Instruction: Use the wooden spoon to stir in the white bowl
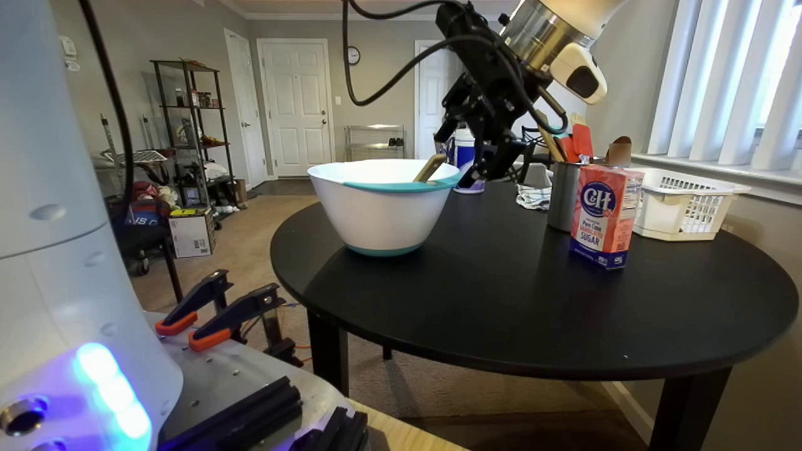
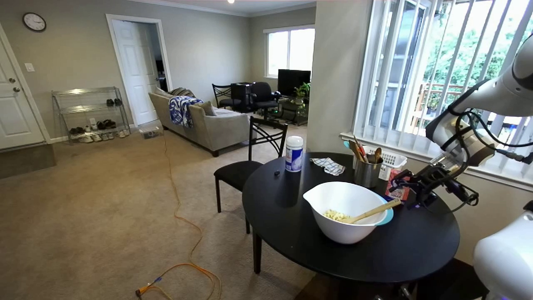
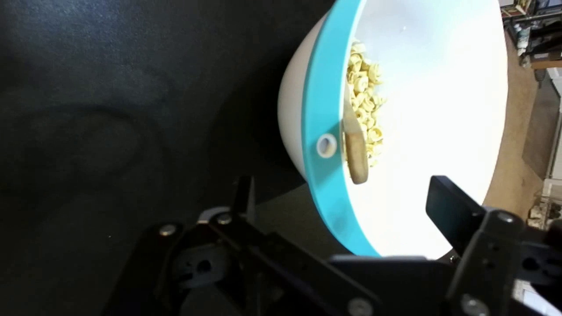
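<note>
The end effector [image 3: 344, 193] is spread wide: in the wrist view its two fingers [image 3: 454, 215] stand well apart, one between seven and eight o'clock from the middle of that view, the other between three and four, and the gap between them is bare. Past the fingertips, in line with that gap, shows the handle end of the wooden spoon [image 3: 355, 149], clear of both. In an exterior view one fingertip appears just beside the rim of the white bowl [image 1: 388, 216] (whether they touch, I cannot tell).

Taking the bowl as the clock in an exterior view, the end effector hangs between two and three o'clock, partly hiding a pink sugar box [image 2: 398, 193]. The spoon lies inside the bowl, its lower end near seven against pale yellow pasta pieces [image 2: 335, 215], its handle slanting up past the rim at three. The bowl stands upright on the dark tabletop [image 2: 408, 254], its pouring lip between nine and ten. Farther out, a steel utensil holder [image 2: 366, 175] stands at one o'clock with a white basket [image 2: 394, 161] behind it, a checked cloth [image 2: 329, 166] lies at eleven, and a blue-labelled canister [image 2: 294, 155] stands between ten and eleven.
</note>
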Controlling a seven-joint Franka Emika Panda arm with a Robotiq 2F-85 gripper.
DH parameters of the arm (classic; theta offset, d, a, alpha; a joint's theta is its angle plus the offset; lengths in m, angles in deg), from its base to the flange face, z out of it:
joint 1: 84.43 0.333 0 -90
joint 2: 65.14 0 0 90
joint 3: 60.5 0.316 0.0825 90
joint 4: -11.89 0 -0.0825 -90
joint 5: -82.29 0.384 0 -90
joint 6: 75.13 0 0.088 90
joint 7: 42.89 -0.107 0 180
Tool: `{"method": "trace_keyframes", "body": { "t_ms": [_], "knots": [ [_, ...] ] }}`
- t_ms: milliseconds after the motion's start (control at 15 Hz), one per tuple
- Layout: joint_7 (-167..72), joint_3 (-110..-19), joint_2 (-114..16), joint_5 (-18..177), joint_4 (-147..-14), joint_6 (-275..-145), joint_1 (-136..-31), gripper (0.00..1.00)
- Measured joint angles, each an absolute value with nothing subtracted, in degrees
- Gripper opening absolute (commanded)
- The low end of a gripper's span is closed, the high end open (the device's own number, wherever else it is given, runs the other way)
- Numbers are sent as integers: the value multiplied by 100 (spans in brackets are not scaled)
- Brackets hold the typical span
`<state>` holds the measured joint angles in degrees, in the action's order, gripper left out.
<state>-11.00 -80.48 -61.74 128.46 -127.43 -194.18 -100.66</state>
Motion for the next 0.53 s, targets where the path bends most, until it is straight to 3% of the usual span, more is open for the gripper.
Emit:
{"method": "trace_keyframes", "body": {
  "t_ms": [533],
  "knots": [
    [-1045,-8035,-6174,12846,-12744,-19379,-10112,100]
  ]
}}
